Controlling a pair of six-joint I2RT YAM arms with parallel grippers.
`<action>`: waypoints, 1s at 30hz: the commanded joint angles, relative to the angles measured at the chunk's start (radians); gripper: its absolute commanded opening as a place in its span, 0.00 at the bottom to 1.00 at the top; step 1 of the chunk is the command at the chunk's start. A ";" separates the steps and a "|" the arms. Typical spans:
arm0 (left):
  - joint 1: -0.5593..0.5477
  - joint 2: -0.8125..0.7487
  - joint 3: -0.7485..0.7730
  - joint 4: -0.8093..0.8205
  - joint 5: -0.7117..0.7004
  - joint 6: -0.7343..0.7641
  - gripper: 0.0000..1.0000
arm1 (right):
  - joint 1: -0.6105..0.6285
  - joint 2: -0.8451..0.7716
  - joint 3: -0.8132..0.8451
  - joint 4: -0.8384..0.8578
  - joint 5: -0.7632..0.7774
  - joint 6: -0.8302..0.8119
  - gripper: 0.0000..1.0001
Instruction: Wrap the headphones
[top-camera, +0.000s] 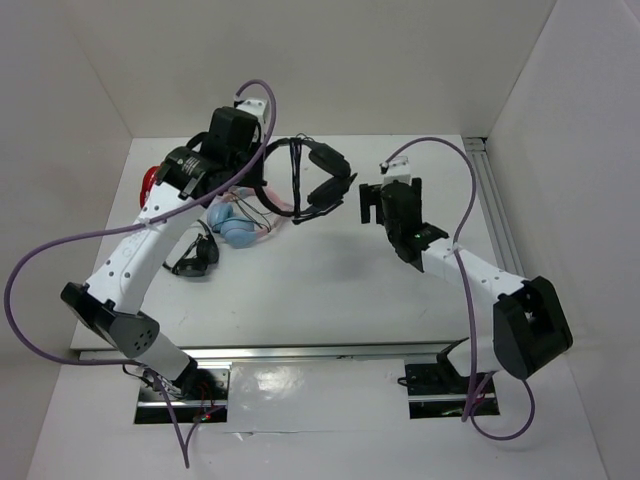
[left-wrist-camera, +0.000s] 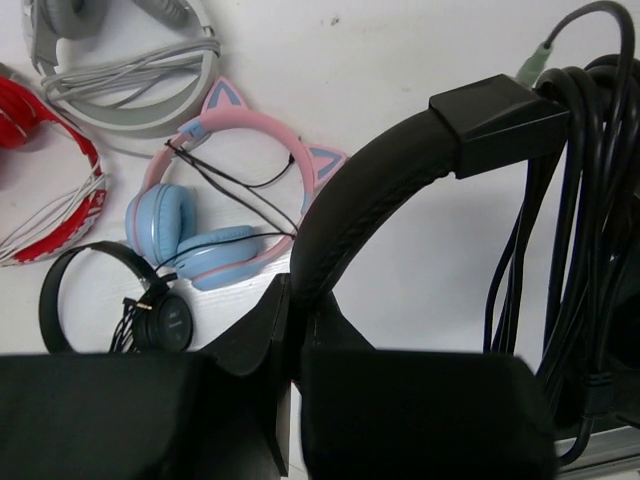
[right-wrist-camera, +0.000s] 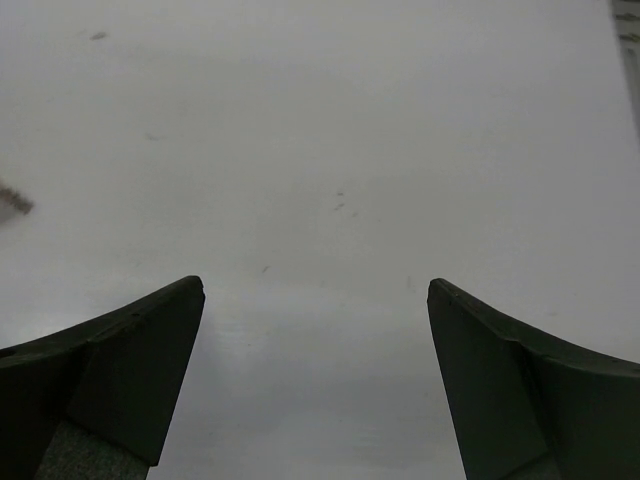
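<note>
The large black headphones (top-camera: 322, 176) are held up in the air above the back middle of the table. My left gripper (top-camera: 262, 172) is shut on their wide padded band (left-wrist-camera: 372, 185); in the left wrist view the jaws (left-wrist-camera: 295, 305) pinch the band's lower end. The long black cable (left-wrist-camera: 580, 210) hangs in several loops over the band beside the slider block (left-wrist-camera: 495, 122), its green-tipped plug sticking up. My right gripper (top-camera: 370, 203) is open and empty just right of the ear cups; its wrist view shows only bare table between the fingertips (right-wrist-camera: 315, 295).
Pink-and-blue cat-ear headphones (left-wrist-camera: 225, 205), a small thin black pair (left-wrist-camera: 110, 300), a red pair (left-wrist-camera: 45, 190) and a grey pair (left-wrist-camera: 130, 75) lie at the left. They also show under my left arm (top-camera: 235, 228). A metal rail (top-camera: 496, 215) runs along the right edge.
</note>
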 joint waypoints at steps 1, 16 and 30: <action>0.004 -0.005 -0.020 0.150 0.064 -0.050 0.00 | -0.030 0.030 0.038 -0.004 0.322 0.125 1.00; -0.025 0.058 -0.253 0.349 0.119 -0.128 0.00 | -0.098 -0.163 0.237 -0.460 0.278 0.390 1.00; -0.098 0.374 -0.165 0.464 0.107 -0.233 0.00 | 0.052 -0.463 0.248 -0.587 0.226 0.357 1.00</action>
